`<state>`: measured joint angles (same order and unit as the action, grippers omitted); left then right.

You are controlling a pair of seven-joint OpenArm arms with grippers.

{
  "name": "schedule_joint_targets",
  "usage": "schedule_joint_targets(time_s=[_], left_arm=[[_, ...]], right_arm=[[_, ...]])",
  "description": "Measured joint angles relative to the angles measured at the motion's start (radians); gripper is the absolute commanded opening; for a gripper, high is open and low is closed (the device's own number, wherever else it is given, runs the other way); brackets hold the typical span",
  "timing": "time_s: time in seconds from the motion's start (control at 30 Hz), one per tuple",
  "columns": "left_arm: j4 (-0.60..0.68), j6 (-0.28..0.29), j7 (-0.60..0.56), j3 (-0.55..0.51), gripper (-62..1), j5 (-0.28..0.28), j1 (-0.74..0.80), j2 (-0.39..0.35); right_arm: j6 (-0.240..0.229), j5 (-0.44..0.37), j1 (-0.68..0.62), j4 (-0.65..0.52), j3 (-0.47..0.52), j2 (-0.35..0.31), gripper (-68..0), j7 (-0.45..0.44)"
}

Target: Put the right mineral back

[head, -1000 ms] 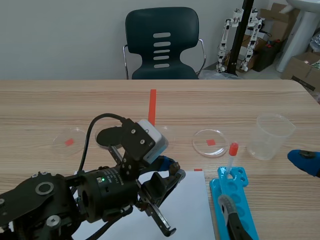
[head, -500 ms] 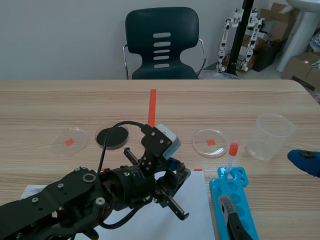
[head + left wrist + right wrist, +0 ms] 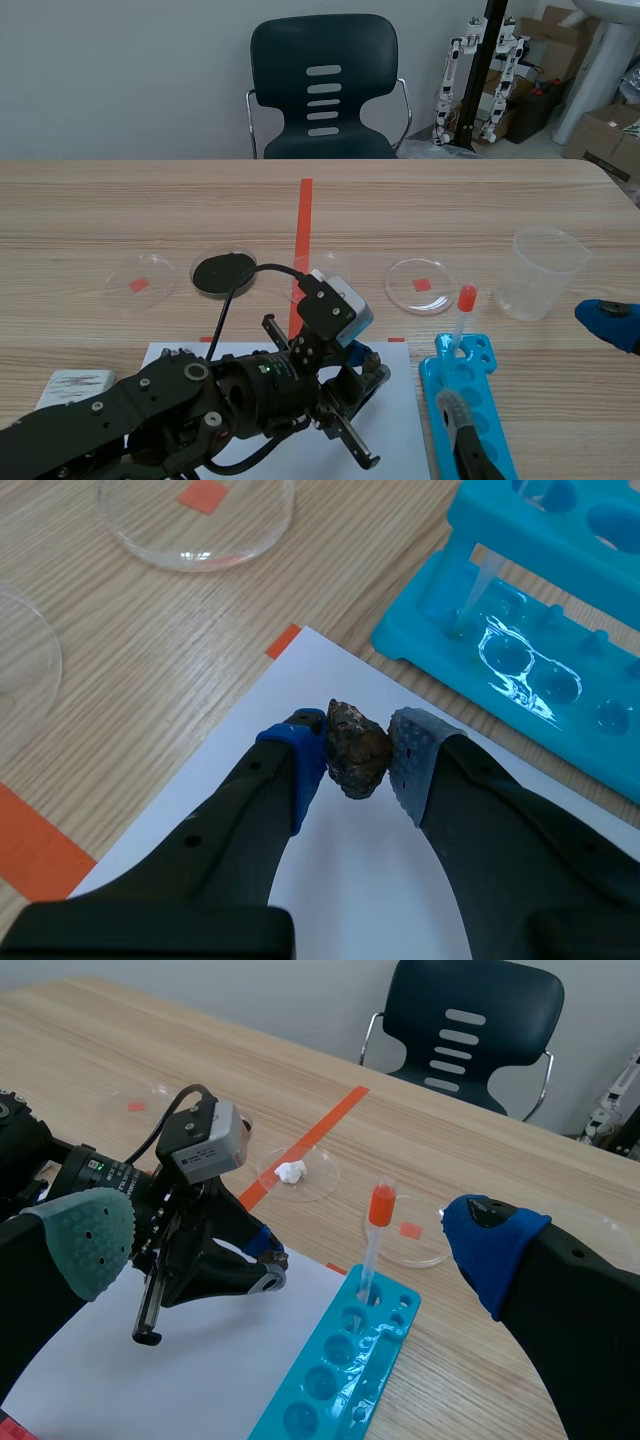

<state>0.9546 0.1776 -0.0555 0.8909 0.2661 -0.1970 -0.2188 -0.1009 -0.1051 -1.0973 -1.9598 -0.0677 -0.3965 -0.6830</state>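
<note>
A dark brown mineral (image 3: 357,748) is pinched between the blue pads of my left gripper (image 3: 357,758), which is shut on it just above the white paper (image 3: 330,880). In the scene view the left gripper (image 3: 365,367) hangs over the paper's (image 3: 395,425) far edge, close to the blue tube rack (image 3: 470,410). An empty petri dish with a red square (image 3: 420,284) lies beyond the gripper. My right gripper (image 3: 290,1228) stands open above the rack (image 3: 345,1370), nothing between its fingers.
A dish of black material (image 3: 224,272) and another red-square dish (image 3: 139,282) lie at the left. A dish with a white lump (image 3: 297,1173) sits by the orange tape. A red-capped tube (image 3: 465,302) stands in the rack; a plastic cup (image 3: 541,272) is at the right.
My left arm has swung lower and to the right with the mineral, ending over the paper's far edge; the black dish is now uncovered. The right gripper has not moved.
</note>
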Motion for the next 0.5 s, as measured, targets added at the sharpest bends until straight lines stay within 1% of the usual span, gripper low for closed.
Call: schedule_joint_targets(time_s=[0.1, 0.3, 0.5], left_arm=[[-0.023, 0.000, -0.025, 0.015, -51.7, 0.000, 0.000, 0.008], [-0.063, -0.009, -0.024, 0.015, -51.7, 0.000, 0.000, 0.043], [-0.075, -0.016, -0.024, 0.015, -51.7, 0.000, -0.009, 0.045]], right_arm=[[0.000, 0.000, 0.000, 0.000, 0.000, 0.000, -2.0, 0.000], [0.000, 0.000, 0.000, 0.000, 0.000, 0.000, -2.0, 0.000], [0.000, 0.000, 0.000, 0.000, 0.000, 0.000, -2.0, 0.000]])
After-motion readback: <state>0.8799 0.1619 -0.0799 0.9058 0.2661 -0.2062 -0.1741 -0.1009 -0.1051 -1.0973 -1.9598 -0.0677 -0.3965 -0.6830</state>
